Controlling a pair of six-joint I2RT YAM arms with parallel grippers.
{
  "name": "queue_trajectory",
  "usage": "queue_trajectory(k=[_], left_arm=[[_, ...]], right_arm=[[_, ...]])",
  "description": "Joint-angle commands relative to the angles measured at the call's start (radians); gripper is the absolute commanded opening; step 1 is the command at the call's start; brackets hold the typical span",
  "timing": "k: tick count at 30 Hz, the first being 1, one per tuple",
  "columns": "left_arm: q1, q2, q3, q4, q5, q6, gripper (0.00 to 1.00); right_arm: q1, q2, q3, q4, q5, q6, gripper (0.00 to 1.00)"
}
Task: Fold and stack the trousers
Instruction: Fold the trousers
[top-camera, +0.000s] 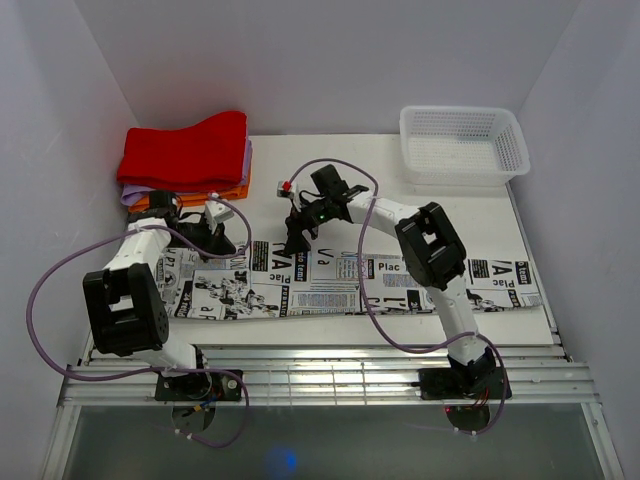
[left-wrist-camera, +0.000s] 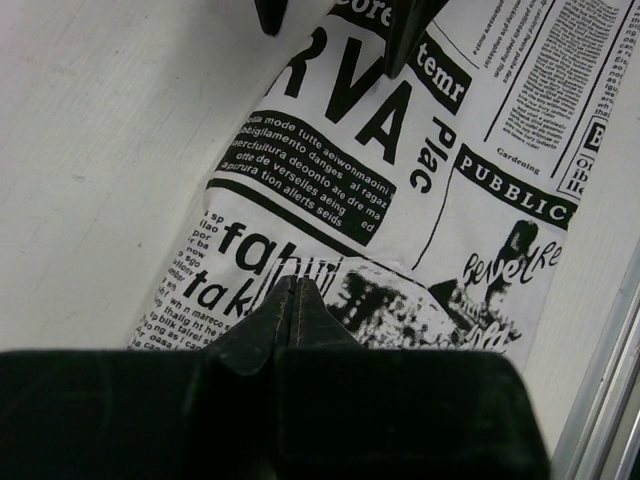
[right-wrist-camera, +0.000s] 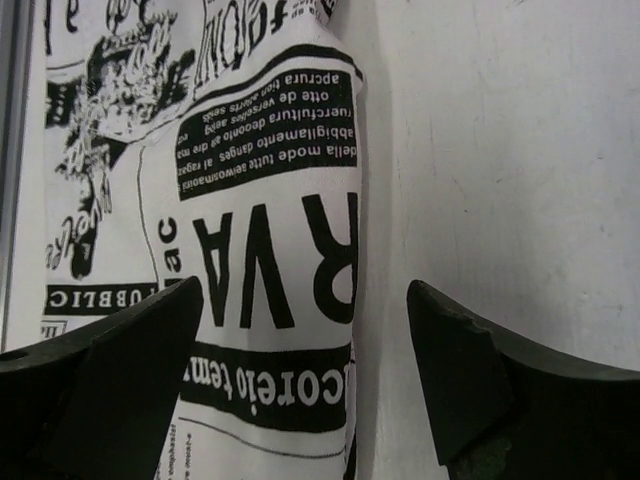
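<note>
My left pincer (left-wrist-camera: 292, 285) is pinching the trousers (left-wrist-camera: 380, 200) near their end. My right pincer (right-wrist-camera: 303, 300) is hovering wide astride the far edge. I am judging it should grip low, then both lift evenly.

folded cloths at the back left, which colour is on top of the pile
The red cloth is on top and covers most of the pile. The purple one only peeks out beneath it, and the orange one lies at the bottom.

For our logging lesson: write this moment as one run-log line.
left claw: shut on trousers | right claw: open over trousers
</note>
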Motion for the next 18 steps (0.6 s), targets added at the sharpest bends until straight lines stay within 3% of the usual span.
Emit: queue_trajectory(k=[1, 4, 6, 7, 9, 14, 18], left_arm=[[-0.003, -0.044, 0.0, 0.054, 0.014, -0.033, 0.09], [-0.004, -0.047, 0.014, 0.076, 0.003, -0.096, 0.19], [-0.004, -0.047, 0.026, 0.088, -0.003, -0.142, 0.24], [-0.003, -0.045, 0.041, 0.089, -0.003, -0.159, 0.25], [-0.003, -0.042, 0.061, 0.111, 0.001, -0.206, 0.27], [-0.004, -0.047, 0.115, 0.177, 0.0, -0.436, 0.4], [-0.004, -0.055, 0.117, 0.261, -0.069, -0.591, 0.51]], right_arm=[[0.025, 0.046, 0.037, 0.023, 0.046, -0.021, 0.81], [0.031, 0.046, 0.045, 0.01, 0.042, -0.028, 0.54], [0.04, 0.014, 0.008, 0.027, 0.048, -0.038, 0.42], [0.044, 0.003, -0.006, 0.032, 0.052, -0.061, 0.25], [0.059, -0.021, -0.046, 0.041, 0.087, -0.081, 0.11], [0.111, -0.157, -0.181, 0.095, 0.186, -0.156, 0.08], [0.236, -0.268, -0.332, 0.17, 0.41, -0.283, 0.08]])
